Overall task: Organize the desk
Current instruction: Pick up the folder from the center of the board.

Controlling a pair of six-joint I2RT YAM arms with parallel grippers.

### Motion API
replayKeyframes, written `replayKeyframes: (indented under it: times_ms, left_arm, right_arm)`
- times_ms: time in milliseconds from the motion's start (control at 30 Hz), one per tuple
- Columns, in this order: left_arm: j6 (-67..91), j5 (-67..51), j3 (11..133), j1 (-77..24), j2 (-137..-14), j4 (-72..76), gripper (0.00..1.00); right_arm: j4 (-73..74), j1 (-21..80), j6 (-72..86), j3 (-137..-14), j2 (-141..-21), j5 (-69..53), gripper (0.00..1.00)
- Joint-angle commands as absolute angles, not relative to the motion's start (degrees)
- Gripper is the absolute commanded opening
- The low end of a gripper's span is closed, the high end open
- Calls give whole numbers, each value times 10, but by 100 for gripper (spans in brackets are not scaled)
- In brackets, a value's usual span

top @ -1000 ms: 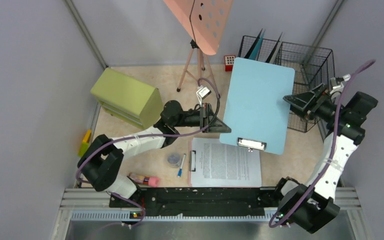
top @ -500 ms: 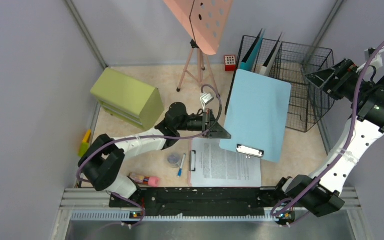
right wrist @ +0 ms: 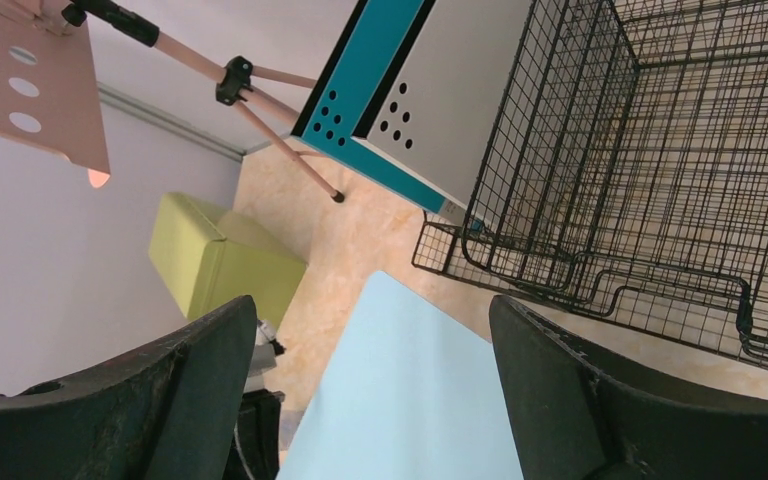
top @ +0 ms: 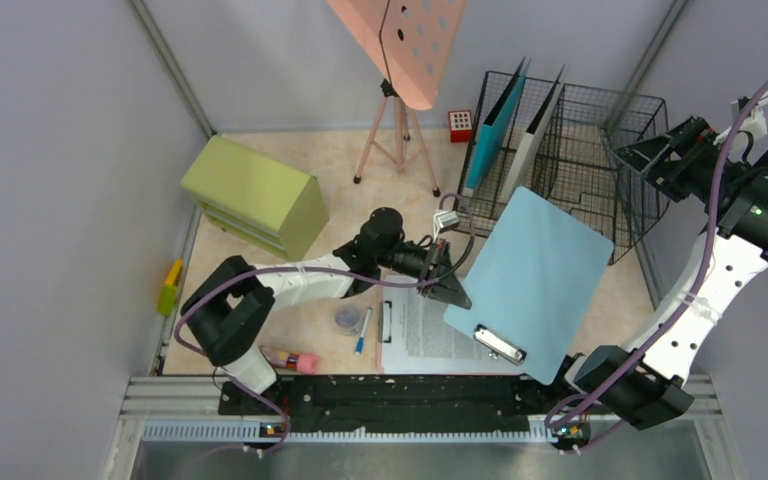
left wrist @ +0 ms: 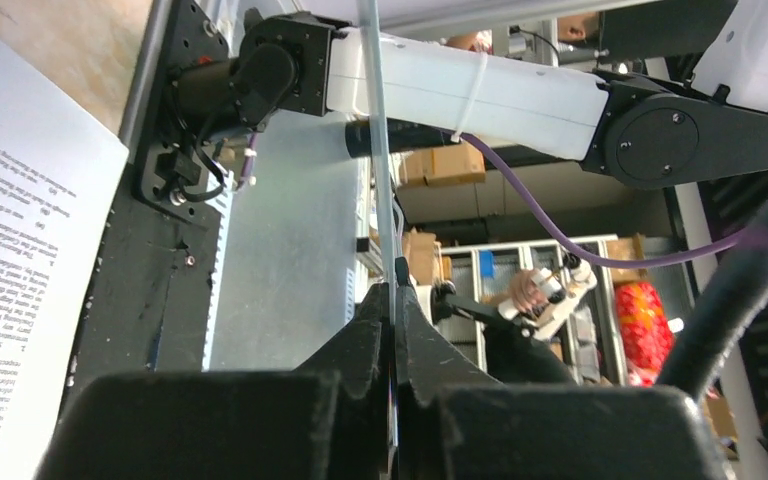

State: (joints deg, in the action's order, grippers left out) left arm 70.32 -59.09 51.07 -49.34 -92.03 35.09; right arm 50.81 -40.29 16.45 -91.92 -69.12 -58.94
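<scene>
Over the pale marbled surface (top: 335, 150) between grey walls (top: 60, 150), left fingers (top: 455, 295) pinch the blue clipboard (top: 535, 280) by its edge, tilted clear of the printed page (top: 430, 335); right fingers (top: 643, 157) gape empty near the basket (top: 580, 130).

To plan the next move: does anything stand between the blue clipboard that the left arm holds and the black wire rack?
Nothing visible does. The clipboard, pinched in the left gripper, has its far edge close to the wire rack. The right gripper, jaws open, hovers above the rack's right side, off that path.
</scene>
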Motion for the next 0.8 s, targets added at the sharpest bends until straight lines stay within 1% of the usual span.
replayKeyframes:
  times_ms: [0,100,267,567,767]
  left_arm:
    - [737,-687,562,-499,-966,403,0]
    - [770,-713,564,-499,-988,451,0]
    - [780,-738,581,-502,-1015,455,0]
    - [819,-781,644,-502,-1072,507,0]
    - [938,-791,673,-502,-1127,646,0]
  right_arm:
    - [503,-408,150,-926,-687,-579,86]
    - [509,-409,142,-927,-685,-572,86]
    - [512,-410,137,-914,-683,-568,86]
    - [504,-411,137,-887,-677,-569,86]
    - [506,-410,139,-887,-672,-575,86]
